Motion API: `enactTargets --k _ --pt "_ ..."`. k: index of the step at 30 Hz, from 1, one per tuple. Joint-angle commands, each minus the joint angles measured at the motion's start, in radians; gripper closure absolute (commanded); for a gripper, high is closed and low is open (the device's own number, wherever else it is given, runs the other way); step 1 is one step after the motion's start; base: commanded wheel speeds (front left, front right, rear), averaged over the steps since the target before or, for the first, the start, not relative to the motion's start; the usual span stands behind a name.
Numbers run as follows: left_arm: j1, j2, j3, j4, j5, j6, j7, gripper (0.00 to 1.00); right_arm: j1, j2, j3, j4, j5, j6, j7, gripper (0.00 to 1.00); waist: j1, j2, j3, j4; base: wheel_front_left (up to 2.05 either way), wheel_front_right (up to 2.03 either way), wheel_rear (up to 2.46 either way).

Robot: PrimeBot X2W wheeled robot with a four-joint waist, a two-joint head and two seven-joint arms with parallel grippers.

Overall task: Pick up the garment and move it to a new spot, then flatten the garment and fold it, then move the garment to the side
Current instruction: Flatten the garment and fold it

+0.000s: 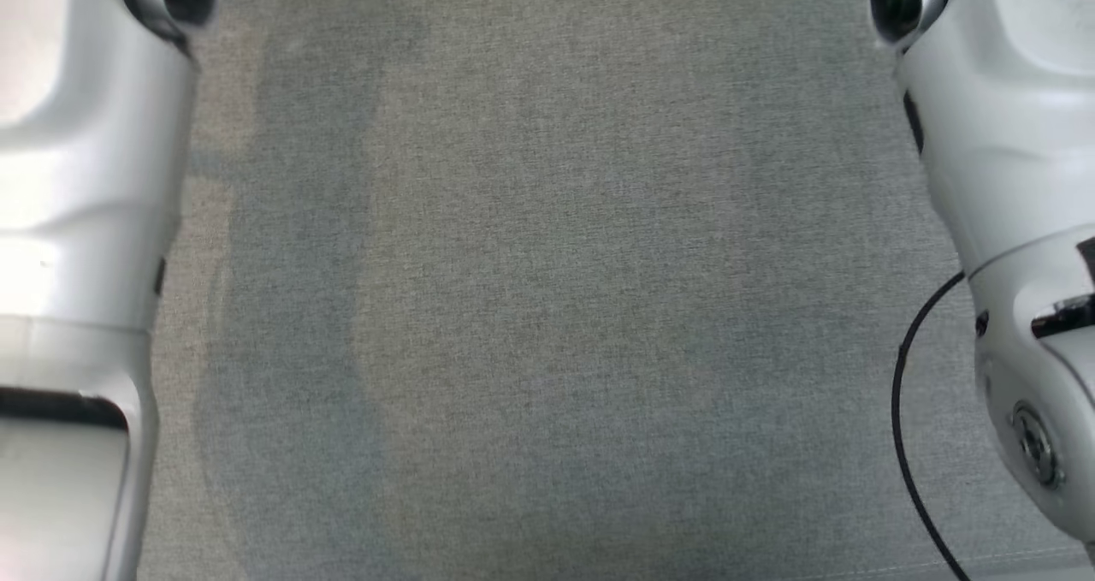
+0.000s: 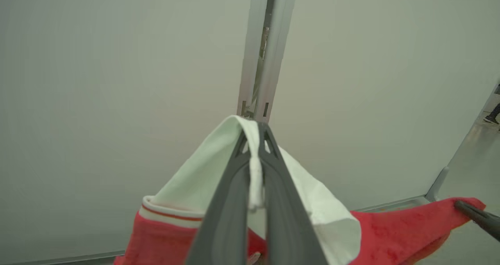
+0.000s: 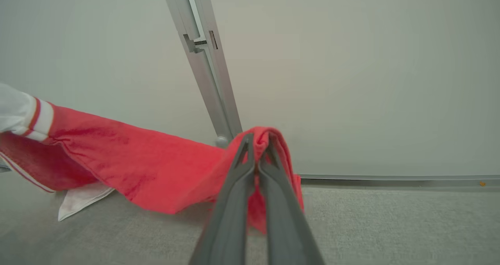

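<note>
The garment (image 3: 129,163) is red with a white part and red-and-white striped trim. It hangs stretched between my two grippers above the grey cloth surface (image 3: 390,226). In the left wrist view my left gripper (image 2: 256,140) is shut on a white fold of the garment (image 2: 195,179), and the red part trails to the right, where the other arm's dark fingertip (image 2: 470,212) pinches it. In the right wrist view my right gripper (image 3: 258,142) is shut on a red edge. The head view holds both pale forearms (image 1: 77,222) at its sides.
A pale wall (image 3: 351,81) with a vertical metal seam (image 3: 207,73) stands just behind the surface. A black cable (image 1: 907,444) loops beside my right forearm (image 1: 1009,179). A person's foot (image 2: 491,118) is at the far right of the left wrist view.
</note>
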Motion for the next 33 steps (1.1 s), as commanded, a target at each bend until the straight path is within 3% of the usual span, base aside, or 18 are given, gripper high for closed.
enactTargets --k 1,10,17,24,33 --pt "0.049 0.011 -0.007 -0.033 -0.035 -0.004 -0.008 1.0 0.033 -0.004 0.015 -0.001 0.022 0.0 -0.012 1.0 -0.0002 0.0 0.005 0.007 0.0 0.0 0.0" --pt "0.408 0.105 0.021 -0.284 -0.177 -0.005 -0.015 1.0 0.239 -0.004 0.041 -0.123 0.122 0.0 -0.029 1.0 -0.0002 0.0 -0.069 -0.014 0.0 0.0 0.0" --pt "0.694 0.123 0.088 -0.479 -0.194 0.004 -0.015 1.0 0.469 -0.024 0.043 -0.297 0.193 0.0 -0.03 1.0 -0.0002 0.0 -0.179 -0.021 0.0 0.0 0.0" --pt "0.996 0.143 0.083 -0.674 -0.188 0.062 -0.008 1.0 0.769 -0.048 0.031 -0.512 0.252 0.0 -0.013 1.0 -0.0002 0.0 -0.33 -0.026 0.0 0.0 0.0" --pt "1.332 0.186 0.069 -0.927 -0.196 0.178 0.034 1.0 1.18 -0.022 -0.087 -0.861 0.236 0.0 0.122 1.0 -0.0002 0.0 -0.47 -0.011 0.0 0.0 0.0"
